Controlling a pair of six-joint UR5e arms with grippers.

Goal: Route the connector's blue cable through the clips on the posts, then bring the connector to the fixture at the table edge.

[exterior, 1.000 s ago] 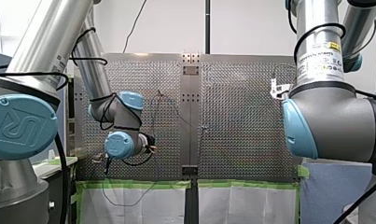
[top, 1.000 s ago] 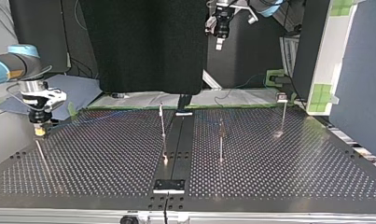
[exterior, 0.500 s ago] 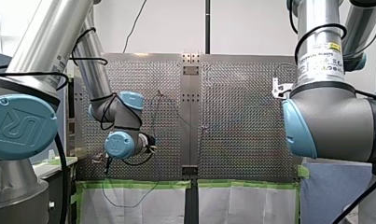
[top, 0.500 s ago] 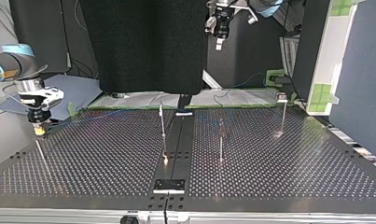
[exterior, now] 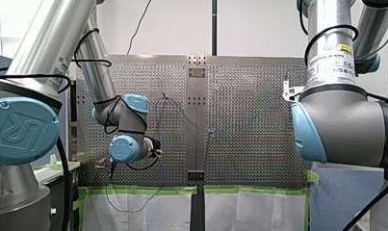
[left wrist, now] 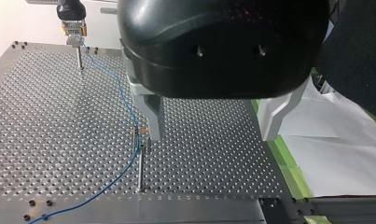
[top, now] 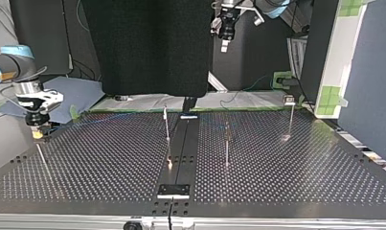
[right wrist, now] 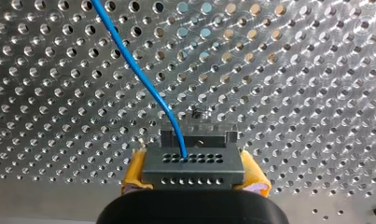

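My right gripper (right wrist: 193, 179) is shut on the grey connector (right wrist: 192, 167), with a yellow pad (right wrist: 135, 173) on each side of it. The blue cable (right wrist: 139, 70) leaves the connector's face and runs off over the perforated plate. Just beyond the connector sits a small metal fixture (right wrist: 196, 134). At the top view's left edge that gripper (top: 37, 133) hangs above a thin post (top: 42, 160). My left gripper (left wrist: 213, 126) is open and holds nothing. Beside its finger (left wrist: 150, 116), the cable (left wrist: 122, 100) passes a clip on a post (left wrist: 140, 158). It hangs high at the back in the top view (top: 224, 45).
Three more thin posts (top: 167, 125) (top: 227, 146) (top: 290, 117) stand on the perforated table (top: 109, 167). A dark rail (top: 178, 153) runs down its middle. Green tape and white sheets line the far edge (top: 147, 103). A black panel (top: 147, 43) stands behind.
My right gripper has moved a little toward the top view's left edge with the connector. My left arm has stayed where it was.
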